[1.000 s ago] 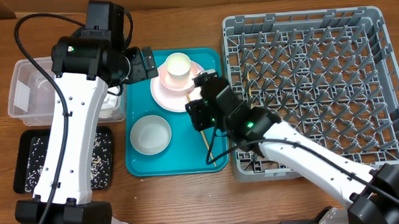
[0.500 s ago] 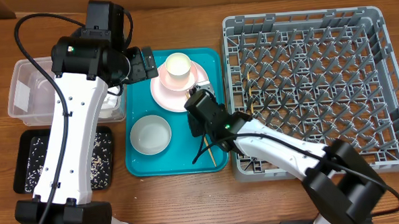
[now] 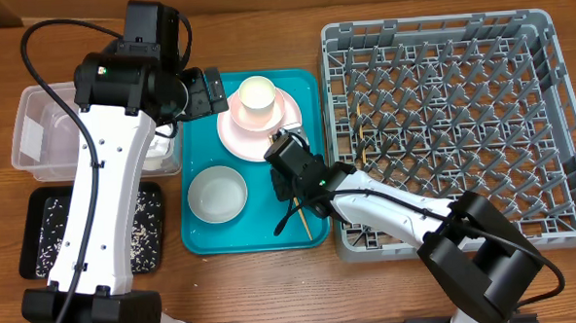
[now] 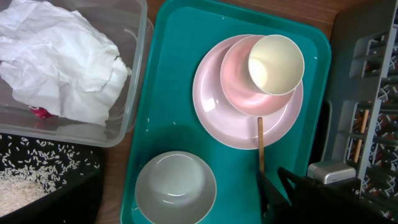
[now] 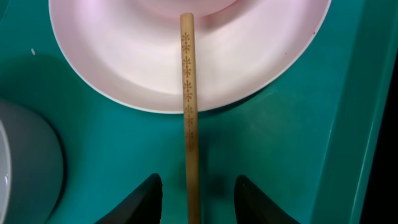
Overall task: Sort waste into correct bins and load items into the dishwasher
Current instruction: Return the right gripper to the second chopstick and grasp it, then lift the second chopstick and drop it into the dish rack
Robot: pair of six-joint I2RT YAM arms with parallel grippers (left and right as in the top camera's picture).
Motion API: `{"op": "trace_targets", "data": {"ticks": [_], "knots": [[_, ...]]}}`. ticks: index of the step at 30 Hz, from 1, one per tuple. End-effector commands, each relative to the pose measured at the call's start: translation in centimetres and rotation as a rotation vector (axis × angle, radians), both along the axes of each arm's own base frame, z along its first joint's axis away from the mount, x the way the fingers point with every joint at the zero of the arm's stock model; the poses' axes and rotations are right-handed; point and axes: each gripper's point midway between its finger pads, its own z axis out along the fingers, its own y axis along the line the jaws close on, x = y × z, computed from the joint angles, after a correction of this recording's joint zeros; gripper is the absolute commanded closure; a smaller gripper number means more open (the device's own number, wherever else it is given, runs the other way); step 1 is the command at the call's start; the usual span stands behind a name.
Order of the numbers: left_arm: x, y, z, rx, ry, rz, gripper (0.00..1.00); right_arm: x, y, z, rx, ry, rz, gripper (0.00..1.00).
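A wooden chopstick [image 5: 189, 124] lies on the teal tray with its tip on the pale pink plate [image 5: 143, 68]. My right gripper [image 5: 199, 200] is open and low over the tray, one finger on each side of the chopstick, not touching it. The plate [image 4: 217, 121] carries the whitish-pink bowl [image 4: 239, 90] with the white cup [image 4: 275, 64] in it. The grey-green bowl [image 4: 176, 190] sits at the tray's front left. My left gripper [image 3: 210, 90] hangs open and empty by the plate. The clear tub [image 4: 134, 93] holds the napkin [image 4: 62, 62] and red packet [image 4: 38, 112].
The black tray [image 3: 37, 207] with rice grains [image 4: 25, 180] lies in front of the tub. The grey dish rack [image 3: 461, 115] stands right of the teal tray [image 3: 262, 236], with a second wooden stick [image 3: 363, 145] among its pegs. My right arm [image 3: 407, 210] crosses the rack's front left corner.
My right gripper has come down from the plate's right edge and now straddles the chopstick. The left arm has not moved.
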Motion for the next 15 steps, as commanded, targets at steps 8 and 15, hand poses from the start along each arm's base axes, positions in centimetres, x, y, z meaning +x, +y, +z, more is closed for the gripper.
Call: {"op": "trace_targets", "data": {"ticks": [8, 15], "knots": [[0.1, -0.1, 0.5, -0.002, -0.017, -0.006, 0.0, -0.5, -0.2, -0.7, -0.018, 0.031, 0.003, 0.61], [0.1, -0.1, 0.5, -0.002, -0.017, -0.006, 0.0, -0.8, 0.4, -2.1, -0.013, 0.057, 0.019, 0.61]]}}
